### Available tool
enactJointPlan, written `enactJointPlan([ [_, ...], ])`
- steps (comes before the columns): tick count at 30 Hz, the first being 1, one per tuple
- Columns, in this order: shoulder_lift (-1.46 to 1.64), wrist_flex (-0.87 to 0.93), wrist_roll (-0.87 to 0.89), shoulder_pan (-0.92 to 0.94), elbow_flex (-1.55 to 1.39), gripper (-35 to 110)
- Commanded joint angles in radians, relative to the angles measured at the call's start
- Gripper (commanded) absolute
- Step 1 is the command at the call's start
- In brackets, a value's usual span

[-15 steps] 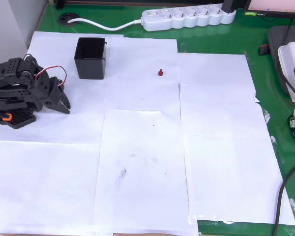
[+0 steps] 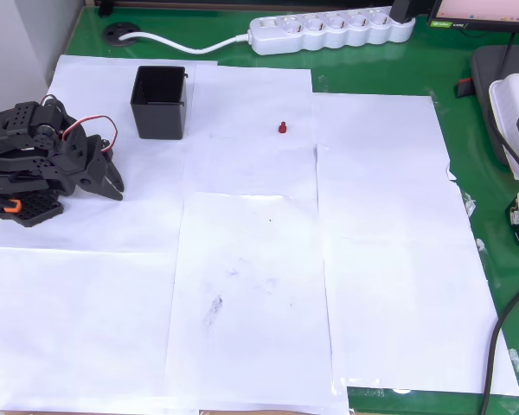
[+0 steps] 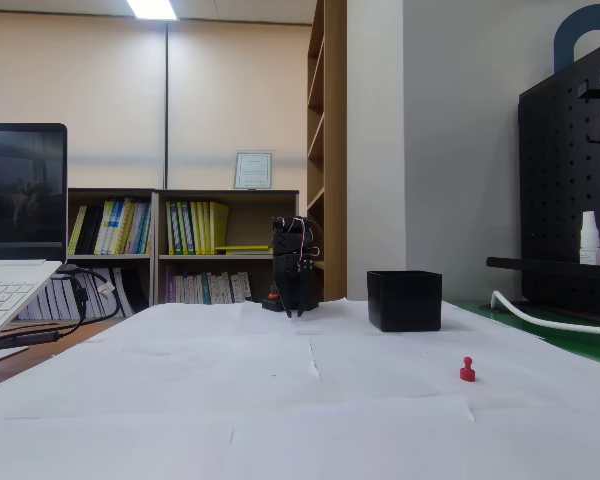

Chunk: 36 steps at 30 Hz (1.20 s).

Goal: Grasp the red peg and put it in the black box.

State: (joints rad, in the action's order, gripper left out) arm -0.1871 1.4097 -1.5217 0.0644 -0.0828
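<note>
The tiny red peg [image 2: 282,128] stands upright on white paper right of the black box [image 2: 161,102], which is open at the top and has nothing showing inside. In the fixed view the red peg [image 3: 467,370] is in front of the black box [image 3: 405,300] and slightly to its right. My black arm is folded at the table's left edge, and its gripper [image 2: 115,184] rests low just below-left of the box, far from the peg. The fingers look shut with nothing between them. The gripper [image 3: 293,308] points down at the far end in the fixed view.
White paper sheets [image 2: 251,285] cover a green mat [image 2: 467,156]. A white power strip [image 2: 329,30] with its cable lies along the top edge. Devices and a black cable crowd the right edge. A laptop [image 3: 10,290] stands at the left in the fixed view.
</note>
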Motion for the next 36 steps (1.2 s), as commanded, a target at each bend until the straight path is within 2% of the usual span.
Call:
enactJointPlan([
  [1,-0.009,0.089,-0.002,0.015,-0.020,0],
  [22,-0.009,0.089,-0.002,0.020,-0.020,0],
  [26,-0.009,0.089,-0.002,0.160,-0.020,0],
  [30,-0.009,0.086,-0.003,0.156,-0.020,6],
  [36,-0.005,0.089,-0.005,0.183,-0.021,6],
])
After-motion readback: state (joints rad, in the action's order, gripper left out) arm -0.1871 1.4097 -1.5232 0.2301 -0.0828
